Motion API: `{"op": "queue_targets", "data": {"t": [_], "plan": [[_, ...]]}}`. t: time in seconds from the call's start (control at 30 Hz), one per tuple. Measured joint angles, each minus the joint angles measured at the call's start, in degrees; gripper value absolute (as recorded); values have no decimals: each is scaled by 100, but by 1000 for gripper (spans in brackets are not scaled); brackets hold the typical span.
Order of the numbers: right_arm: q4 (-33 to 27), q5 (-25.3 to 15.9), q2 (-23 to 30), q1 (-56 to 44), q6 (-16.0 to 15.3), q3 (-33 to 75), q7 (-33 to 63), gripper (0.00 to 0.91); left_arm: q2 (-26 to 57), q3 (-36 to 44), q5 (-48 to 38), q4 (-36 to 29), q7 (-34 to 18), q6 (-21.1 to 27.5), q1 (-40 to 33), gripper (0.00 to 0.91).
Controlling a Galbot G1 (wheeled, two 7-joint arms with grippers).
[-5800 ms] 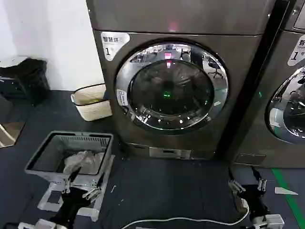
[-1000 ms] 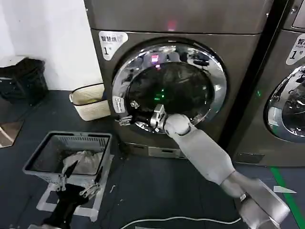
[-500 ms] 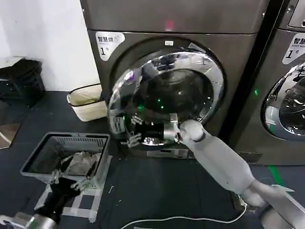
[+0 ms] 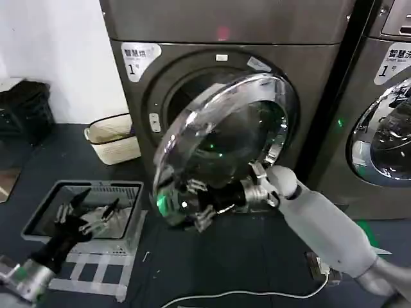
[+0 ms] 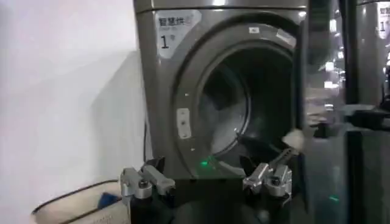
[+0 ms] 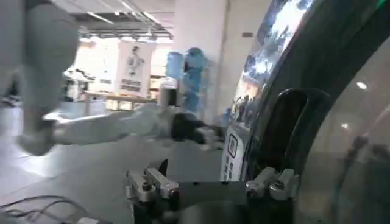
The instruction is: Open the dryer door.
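The bronze-grey dryer [image 4: 225, 25] with its "1" sticker [image 4: 138, 56] stands ahead. Its chrome-rimmed dryer door [image 4: 225, 128] hangs swung out about halfway, baring the dark drum opening [image 4: 183, 93]. My right gripper [image 4: 198, 204] sits at the door's lower free edge, fingers spread open beside the rim. In the right wrist view the gripper [image 6: 210, 182] faces the rim's white sticker [image 6: 233, 158]. My left gripper [image 4: 87, 212] hovers open over the grey basket, holding nothing. The left wrist view has that gripper [image 5: 207, 179] facing the drum opening [image 5: 244, 115] and the door's edge [image 5: 323, 122].
A grey laundry basket [image 4: 38, 215] with cloth in it sits on a white stand at the lower left. A cream basket [image 4: 112, 138] stands by the wall. A second machine [image 4: 385, 128] is at the right. A white cable [image 4: 244, 296] lies on the dark floor.
The door has gone from closed to swung about halfway out. My right gripper has come toward me and down with the door's edge. My left arm has lifted over the basket.
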Motion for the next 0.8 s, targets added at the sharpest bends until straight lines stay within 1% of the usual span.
{"op": "queue_targets", "data": {"t": [0.23, 0.4, 0.5, 0.63, 0.8], "plan": [[22, 126, -266, -202, 93, 207, -615, 907, 638, 359, -335, 403, -14, 148, -507, 907], [76, 170, -399, -307, 377, 297, -840, 907, 993, 535, -638, 628, 55, 171, -856, 907], [132, 91, -408, -373, 459, 385, -843, 907, 1229, 662, -767, 768, 167, 171, -1064, 907], [146, -6, -371, -430, 471, 544, -847, 907, 1499, 878, -838, 937, 332, 187, -1363, 907], [-52, -57, -386, -475, 461, 844, -864, 907, 1744, 1264, -873, 1111, 415, 202, -1790, 907]]}}
